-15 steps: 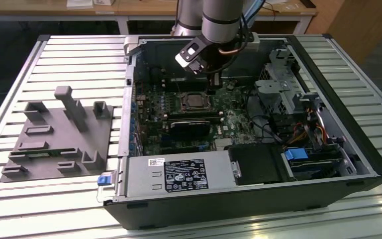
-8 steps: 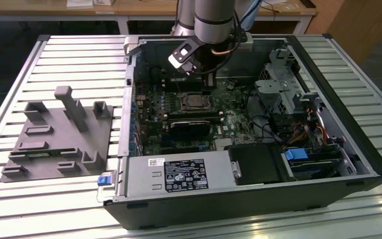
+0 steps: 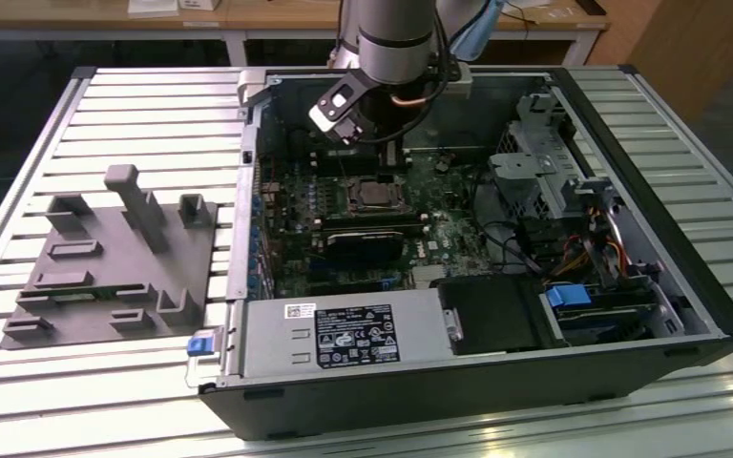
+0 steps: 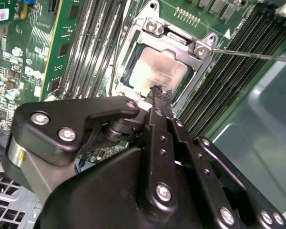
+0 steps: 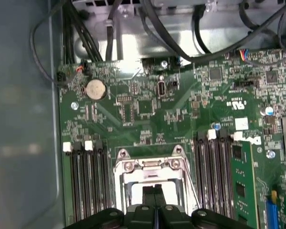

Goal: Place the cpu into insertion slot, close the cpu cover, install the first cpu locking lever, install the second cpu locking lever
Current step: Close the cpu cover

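Note:
The cpu (image 4: 158,70) lies flat in the insertion slot (image 4: 128,71), its dull silvery top showing through the window of the cpu cover (image 4: 200,50), which lies down over it. My gripper (image 4: 161,92) is shut with nothing between its fingertips, which hover just over the near edge of the chip. In the first wrist view the gripper (image 5: 155,191) stands over the cover's (image 5: 150,164) window. A thin metal locking lever (image 4: 250,54) sticks out from the slot's corner across the memory slots. In the exterior view the gripper (image 3: 389,156) hangs behind the socket (image 3: 373,196).
The open computer case (image 3: 672,286) lies on a slatted table. Long black memory slots (image 5: 86,186) flank the socket on both sides. A black cooler (image 3: 364,243), cables and drive bays (image 3: 557,181) crowd the case. A grey fixture (image 3: 112,258) sits at the exterior view's left.

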You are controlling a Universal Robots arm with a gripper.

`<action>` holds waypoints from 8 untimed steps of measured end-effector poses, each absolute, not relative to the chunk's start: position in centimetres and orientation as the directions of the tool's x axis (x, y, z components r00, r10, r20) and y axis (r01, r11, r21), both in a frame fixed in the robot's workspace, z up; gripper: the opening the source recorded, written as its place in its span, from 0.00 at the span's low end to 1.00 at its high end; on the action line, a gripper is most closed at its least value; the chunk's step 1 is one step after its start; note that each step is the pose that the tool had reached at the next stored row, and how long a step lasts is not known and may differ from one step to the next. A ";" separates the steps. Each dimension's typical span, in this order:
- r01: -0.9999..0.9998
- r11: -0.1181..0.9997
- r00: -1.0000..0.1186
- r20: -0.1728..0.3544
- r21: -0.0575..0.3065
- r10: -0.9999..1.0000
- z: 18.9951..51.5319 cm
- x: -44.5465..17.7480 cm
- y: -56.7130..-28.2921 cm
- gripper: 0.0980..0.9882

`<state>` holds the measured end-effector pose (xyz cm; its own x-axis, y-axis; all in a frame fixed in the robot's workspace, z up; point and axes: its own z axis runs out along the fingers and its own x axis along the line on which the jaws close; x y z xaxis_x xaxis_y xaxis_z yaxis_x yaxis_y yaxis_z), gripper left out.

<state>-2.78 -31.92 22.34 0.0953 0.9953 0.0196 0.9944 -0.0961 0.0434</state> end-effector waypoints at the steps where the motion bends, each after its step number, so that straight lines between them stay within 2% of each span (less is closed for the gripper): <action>1: 0.994 -0.096 0.095 0.020 0.043 0.995 22.3 -2.8 -31.9 0.00; 5: 0.995 -0.091 0.090 0.020 0.043 0.996 22.3 -2.8 -31.9 0.00; 8: 0.998 -0.046 0.045 0.019 0.043 0.999 22.3 -2.8 -31.9 0.00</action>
